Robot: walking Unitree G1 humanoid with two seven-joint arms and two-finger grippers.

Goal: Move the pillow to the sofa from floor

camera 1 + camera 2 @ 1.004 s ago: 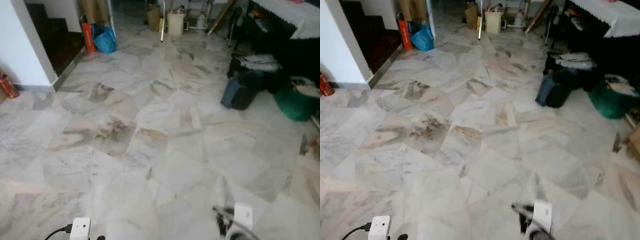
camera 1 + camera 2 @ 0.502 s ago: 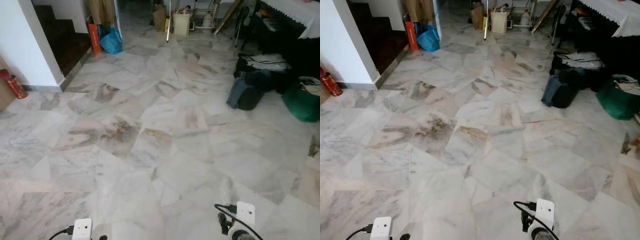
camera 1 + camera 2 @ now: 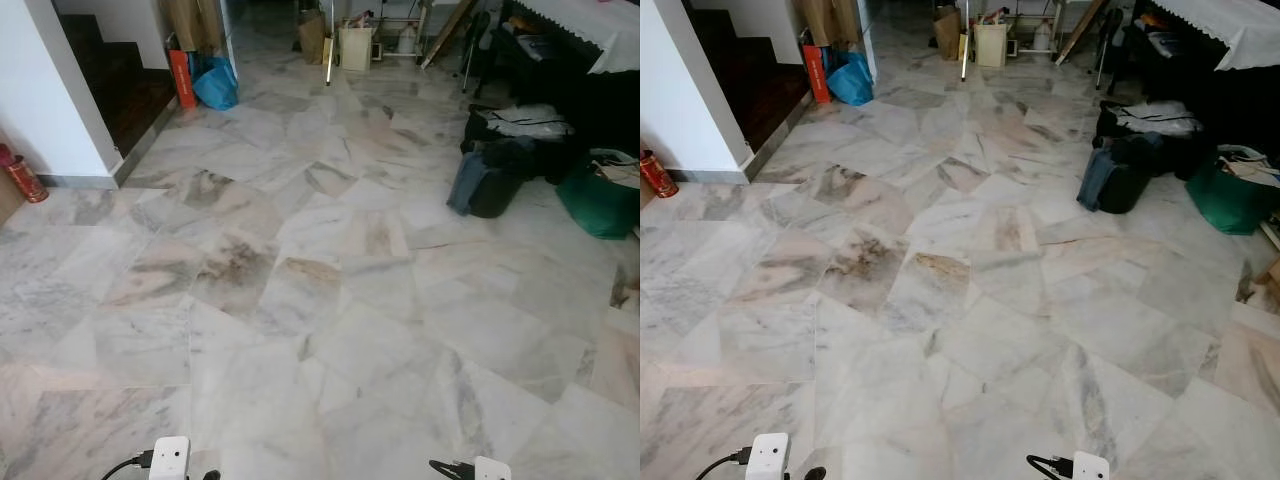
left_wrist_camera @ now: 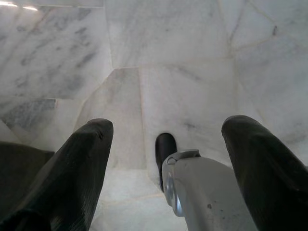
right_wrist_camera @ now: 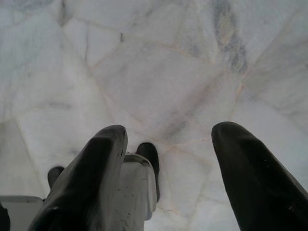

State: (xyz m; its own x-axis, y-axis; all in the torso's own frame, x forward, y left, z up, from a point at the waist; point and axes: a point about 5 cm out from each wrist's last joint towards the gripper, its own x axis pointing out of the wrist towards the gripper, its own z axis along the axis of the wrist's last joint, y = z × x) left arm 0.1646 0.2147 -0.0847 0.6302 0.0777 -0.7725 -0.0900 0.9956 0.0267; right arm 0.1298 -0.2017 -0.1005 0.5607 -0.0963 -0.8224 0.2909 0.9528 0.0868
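Observation:
A marble-tiled floor [image 3: 320, 270] stretches ahead of me in both eye views. My left gripper [image 4: 166, 144] hangs over the bare tiles, open, with nothing between its black fingers [image 4: 82, 163]. My right gripper [image 5: 168, 154] is open too, empty, its fingers [image 5: 96, 173] pointing down at the floor beside my leg. The white wrist units of my left arm [image 3: 168, 458] and right arm [image 3: 490, 467] peek in at the bottom edge of the left eye view.
Dark bags [image 3: 490, 180] and a green basket [image 3: 598, 205] lie at the right, under a dark table with a white cloth [image 3: 590, 30]. A white wall corner [image 3: 55, 100], stairs and a red cylinder [image 3: 22, 177] stand left. A blue bag [image 3: 215, 85] and boxes sit far back.
The view has swung slightly left then partly back while I move. My right wrist unit has dropped lower in the picture. Nothing on the floor has moved.

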